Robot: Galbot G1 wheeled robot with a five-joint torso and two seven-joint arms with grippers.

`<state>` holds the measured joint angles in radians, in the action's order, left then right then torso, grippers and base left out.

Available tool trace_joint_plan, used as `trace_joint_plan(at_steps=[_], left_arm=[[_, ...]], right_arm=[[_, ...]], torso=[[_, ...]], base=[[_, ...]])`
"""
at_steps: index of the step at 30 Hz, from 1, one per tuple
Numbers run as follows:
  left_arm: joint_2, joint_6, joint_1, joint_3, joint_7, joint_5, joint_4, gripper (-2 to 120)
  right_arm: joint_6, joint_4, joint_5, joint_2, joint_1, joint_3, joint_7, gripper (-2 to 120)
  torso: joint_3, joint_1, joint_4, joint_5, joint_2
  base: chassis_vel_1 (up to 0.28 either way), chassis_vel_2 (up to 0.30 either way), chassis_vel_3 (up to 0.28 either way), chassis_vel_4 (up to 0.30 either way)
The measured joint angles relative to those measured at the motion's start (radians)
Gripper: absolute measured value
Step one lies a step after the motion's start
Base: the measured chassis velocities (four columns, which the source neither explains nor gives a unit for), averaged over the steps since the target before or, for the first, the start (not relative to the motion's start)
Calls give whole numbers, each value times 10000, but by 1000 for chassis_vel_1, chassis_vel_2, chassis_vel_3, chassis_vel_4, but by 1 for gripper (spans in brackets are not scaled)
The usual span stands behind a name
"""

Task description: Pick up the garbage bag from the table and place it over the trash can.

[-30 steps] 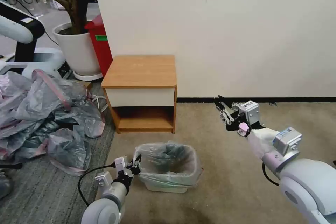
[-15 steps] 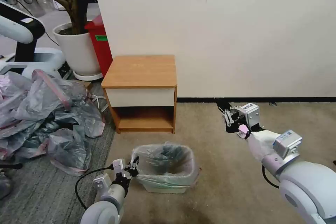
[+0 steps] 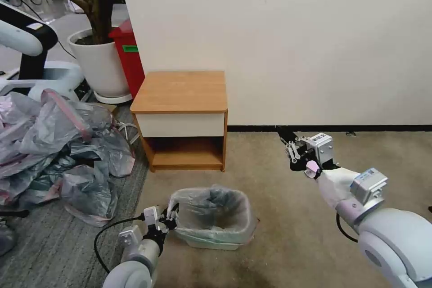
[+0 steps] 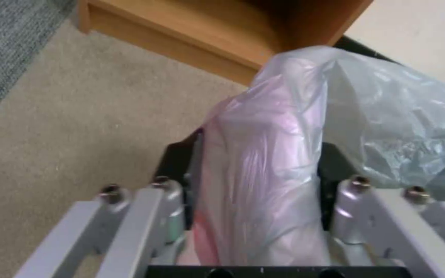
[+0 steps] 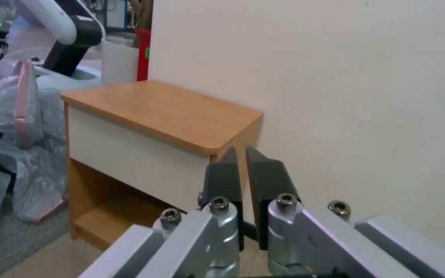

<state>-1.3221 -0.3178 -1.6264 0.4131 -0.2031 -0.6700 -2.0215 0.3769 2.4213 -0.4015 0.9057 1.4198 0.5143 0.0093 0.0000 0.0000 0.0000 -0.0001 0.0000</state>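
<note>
While the trash can [image 3: 211, 229] sits on the carpet at six o'clock from the table [image 3: 182, 92] in the head view, the garbage bag [image 3: 211, 209] is draped over its rim and lines its inside. The left gripper [image 3: 170, 217] is at the can's nine o'clock edge, touching the bag there. The right gripper [image 3: 287, 140] hangs in the air at about two o'clock from the can, well apart from it. A heap of bags [image 3: 58, 153] lies at nine o'clock from the table. In the left wrist view, the fingers [image 4: 176, 170] are opening around a pink-tinted fold of the bag [image 4: 264, 173]. In the right wrist view, the right gripper's [image 5: 243, 170] two dark pads stand nearly together, holding nothing, with the table [image 5: 155, 112] beyond.
</note>
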Motion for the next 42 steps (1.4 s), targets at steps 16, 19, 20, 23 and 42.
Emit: trace_joint_plan(at_steps=[16,19,20,23,42], left_arm=[[126,-29,-122,100,465,19,-226,99],[148,-7,-150,139,630,23,-289,100],[167,26,-180,176,733,32,-345,100],[262,296,-273,302,1057,212,-546,100],[69,4674,-1807,3831,2162,3182,-2666,100]], right_arm=[[-35,-93,-5,34,-50,9,-1,6],[-67,-100,-8,48,-48,8,6,6],[-138,-108,-14,59,-46,12,25,6],[-378,-123,-106,74,-46,64,112,6],[-6808,-1441,1724,2765,2634,1885,125,69]], torso=[[0,0,1,1,0],[0,0,0,0,0],[0,0,1,0,0],[0,0,1,1,0],[-2,1,-2,0,0]], base=[[0,0,0,0],[0,0,0,0],[0,0,0,0],[0,0,0,0],[0,0,0,0]])
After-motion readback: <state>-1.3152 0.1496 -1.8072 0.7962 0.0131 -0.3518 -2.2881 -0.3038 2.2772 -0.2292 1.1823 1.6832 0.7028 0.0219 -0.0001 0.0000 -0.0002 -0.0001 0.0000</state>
